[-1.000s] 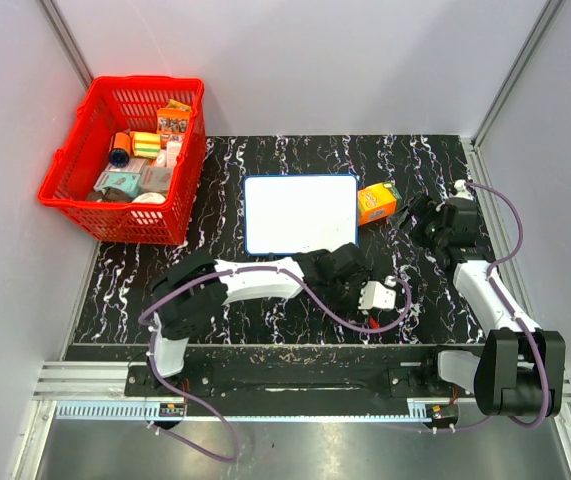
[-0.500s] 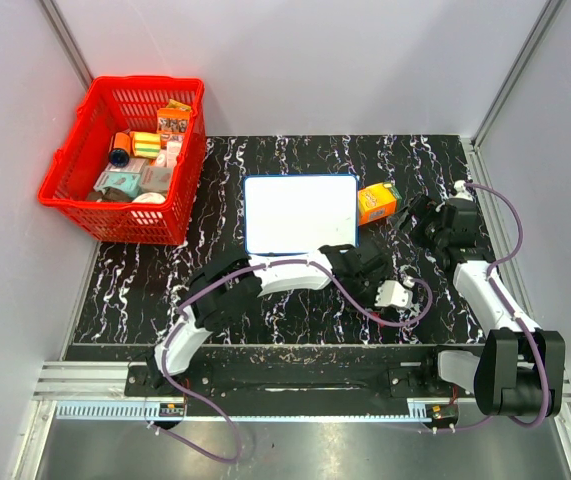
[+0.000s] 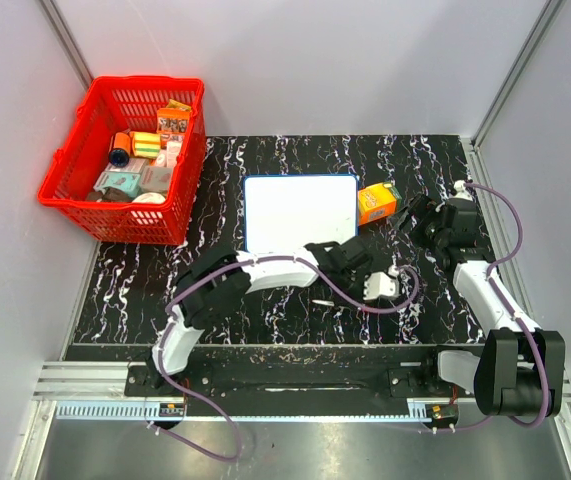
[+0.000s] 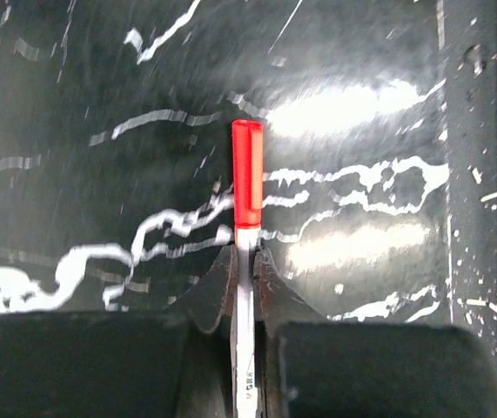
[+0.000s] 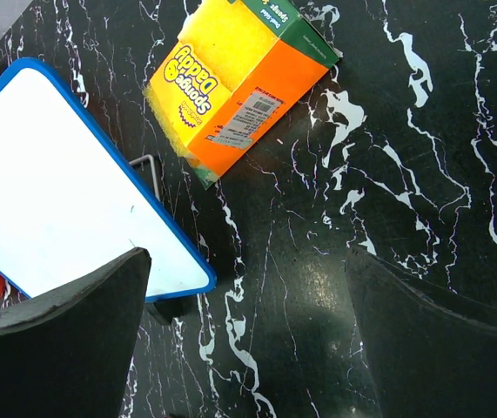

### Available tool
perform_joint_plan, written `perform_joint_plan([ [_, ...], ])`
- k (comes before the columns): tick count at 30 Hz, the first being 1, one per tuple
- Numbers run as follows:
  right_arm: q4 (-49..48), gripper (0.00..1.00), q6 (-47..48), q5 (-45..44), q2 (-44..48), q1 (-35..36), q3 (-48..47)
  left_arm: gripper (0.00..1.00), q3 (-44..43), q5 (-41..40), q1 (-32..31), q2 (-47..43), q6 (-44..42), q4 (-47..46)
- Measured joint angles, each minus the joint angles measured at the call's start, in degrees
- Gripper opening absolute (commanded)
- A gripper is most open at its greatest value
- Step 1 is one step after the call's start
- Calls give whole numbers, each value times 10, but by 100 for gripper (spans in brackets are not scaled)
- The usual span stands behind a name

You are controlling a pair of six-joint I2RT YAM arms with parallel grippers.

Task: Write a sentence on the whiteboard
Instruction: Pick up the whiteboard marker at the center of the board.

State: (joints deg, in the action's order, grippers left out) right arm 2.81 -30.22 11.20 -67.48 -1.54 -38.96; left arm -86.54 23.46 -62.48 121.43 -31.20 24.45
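Step in hand: pen pickup. By my reading you are at the grasp, with no stroke made yet.
Left claw: the left gripper (image 4: 246, 261) is pinched tight on a slim white-barrelled marker with a red cap (image 4: 247, 187). The capped end pokes out ahead of the fingers, over the black, white-veined marble tabletop (image 4: 74, 104). I cannot tell whether the pen is lifted or resting on it.
Right claw: the right gripper (image 5: 244, 261) is spread as wide as it goes and holds nothing. It sits at the right of the overhead frame.
Board: the flat white rectangular whiteboard with a thin blue frame (image 3: 300, 213) lies at centre of the overhead frame, just above the left claw. It reads blank, with no sentence on it.
Neighbour: an orange and yellow cardboard sponge box (image 5: 239, 78) sits just beside the board's right edge.
Next move: the cap is on, so you need it off first, and the idle right claw looks the likely puller. After that, turn the tip down and bring it to the board's upper left.
Watch: the barrel is thin and may twist under writing pressure.
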Motion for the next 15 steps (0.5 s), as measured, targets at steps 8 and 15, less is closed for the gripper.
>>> perform_joint_plan([
  [8, -23, 100, 2, 41, -7, 5, 0, 0, 175, 46, 101, -108, 111, -86],
  [15, -86, 100, 0, 144, -9, 48, -1, 0, 240, 86, 186, -189, 200, -136],
])
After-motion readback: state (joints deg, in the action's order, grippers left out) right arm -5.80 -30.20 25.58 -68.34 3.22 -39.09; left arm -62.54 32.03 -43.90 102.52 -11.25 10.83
